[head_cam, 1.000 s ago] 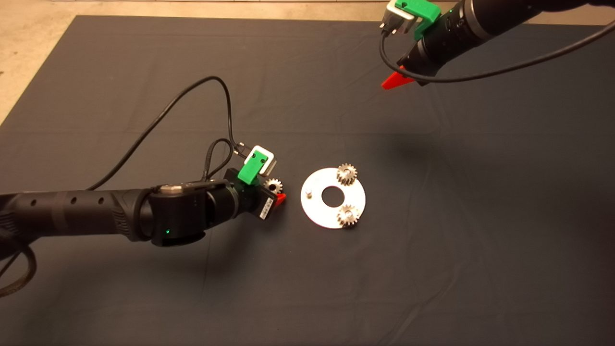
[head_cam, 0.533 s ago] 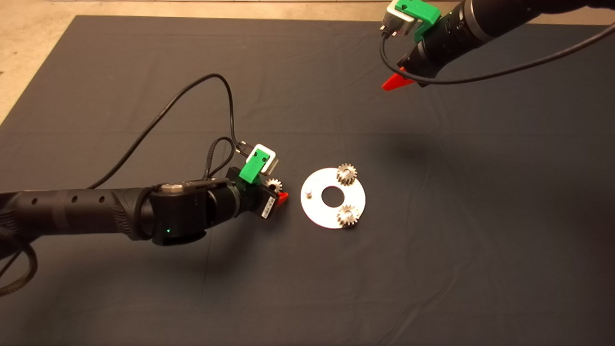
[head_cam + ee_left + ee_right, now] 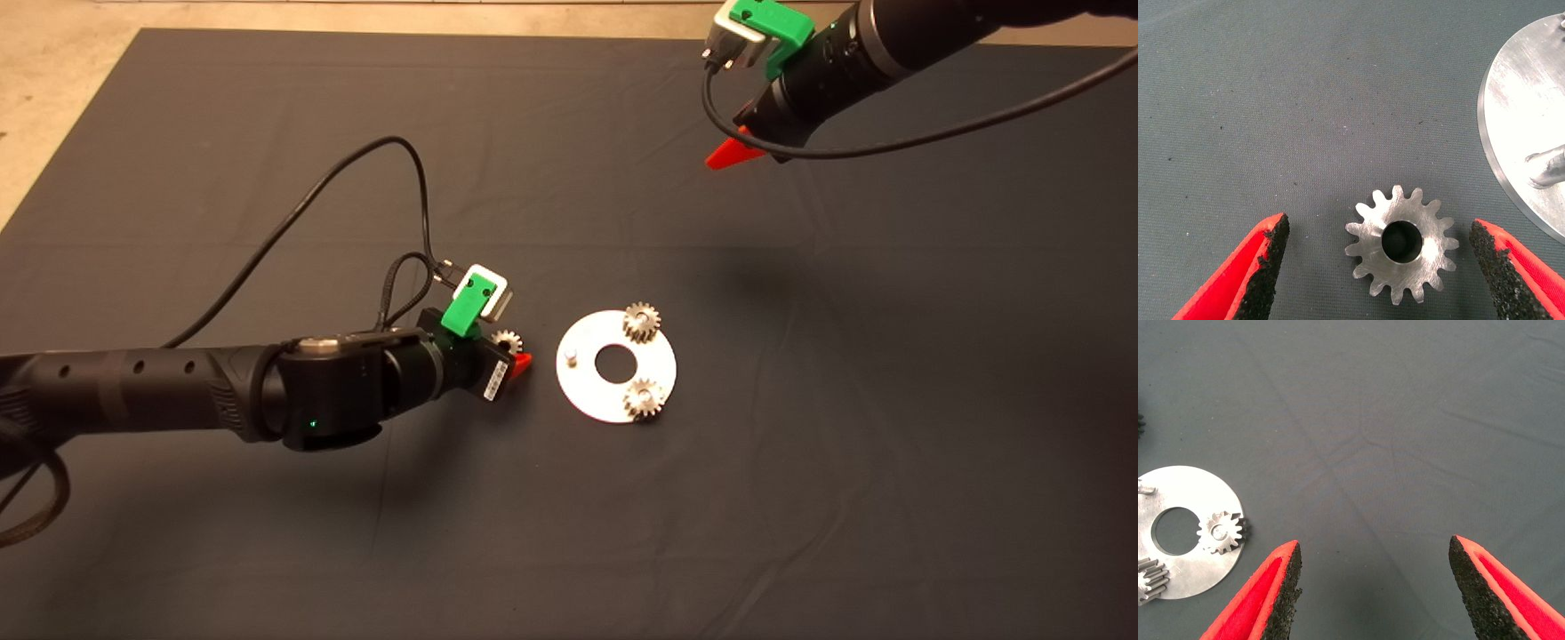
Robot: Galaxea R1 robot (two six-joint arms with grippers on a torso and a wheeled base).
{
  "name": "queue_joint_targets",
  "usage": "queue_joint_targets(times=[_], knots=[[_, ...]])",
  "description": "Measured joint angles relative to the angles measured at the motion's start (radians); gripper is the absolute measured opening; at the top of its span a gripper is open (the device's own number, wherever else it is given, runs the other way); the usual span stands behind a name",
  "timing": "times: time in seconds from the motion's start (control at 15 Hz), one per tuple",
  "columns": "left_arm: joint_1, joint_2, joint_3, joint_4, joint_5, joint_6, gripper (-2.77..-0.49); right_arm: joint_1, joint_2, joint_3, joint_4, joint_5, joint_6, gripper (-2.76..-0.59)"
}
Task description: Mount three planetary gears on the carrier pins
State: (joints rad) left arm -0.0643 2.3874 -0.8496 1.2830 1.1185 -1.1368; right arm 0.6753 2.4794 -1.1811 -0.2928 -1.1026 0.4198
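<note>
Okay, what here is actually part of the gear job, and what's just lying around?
Part of the job:
- loose gear lying flat on the mat, between the open left gripper fingers
- disc with two seated gears
- bare pin

Just there:
- dark mat
- right gripper, open, raised away from the disc

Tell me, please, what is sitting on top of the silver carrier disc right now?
On the disc sit two planetary gears, each over a pin that it hides. The third pin stands bare. The last gear lies on the mat between the open left gripper's fingers.
</note>
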Motion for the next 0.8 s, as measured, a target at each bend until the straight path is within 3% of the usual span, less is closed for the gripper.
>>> queue_joint_targets(times=[0.47,0.8], knots=[[0.000,-0.004,0.005,0.000,0.000,-0.023,-1.35,0.000,-0.002,-0.002,0.000,0.000,-0.013,-1.73],[0.000,-0.022,0.047,0.000,-0.001,-0.037,-1.35,0.000,-0.002,-0.004,0.000,0.000,-0.015,-1.73]])
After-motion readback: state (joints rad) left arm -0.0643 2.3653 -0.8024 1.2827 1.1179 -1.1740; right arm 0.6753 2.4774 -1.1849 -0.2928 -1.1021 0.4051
